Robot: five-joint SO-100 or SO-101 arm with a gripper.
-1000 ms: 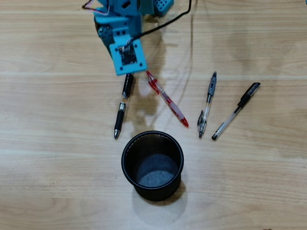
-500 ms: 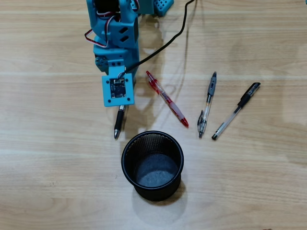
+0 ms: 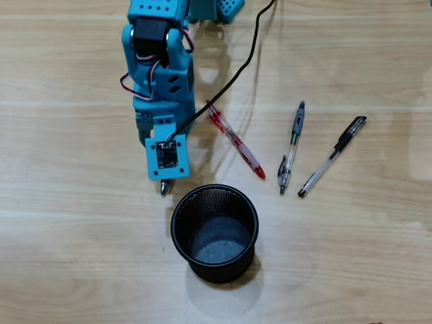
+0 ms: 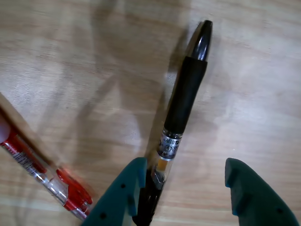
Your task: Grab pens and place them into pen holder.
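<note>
Overhead view: arm has slid down along black pen (image 4: 186,94), now covering all but tip beside pen holder (image 3: 214,233). Pincer (image 4: 188,181) wide, straddling barrel (grasp looks imminent); pen flat on bench (image 3: 351,256).

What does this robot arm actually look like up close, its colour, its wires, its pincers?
The arm is bright turquoise plastic with black motor blocks set into it. Thin red and white wires loop at its joints, and a thick black cable trails away. A small dark circuit board sits near the tip. The gripper has two tapered teal fingers.
</note>
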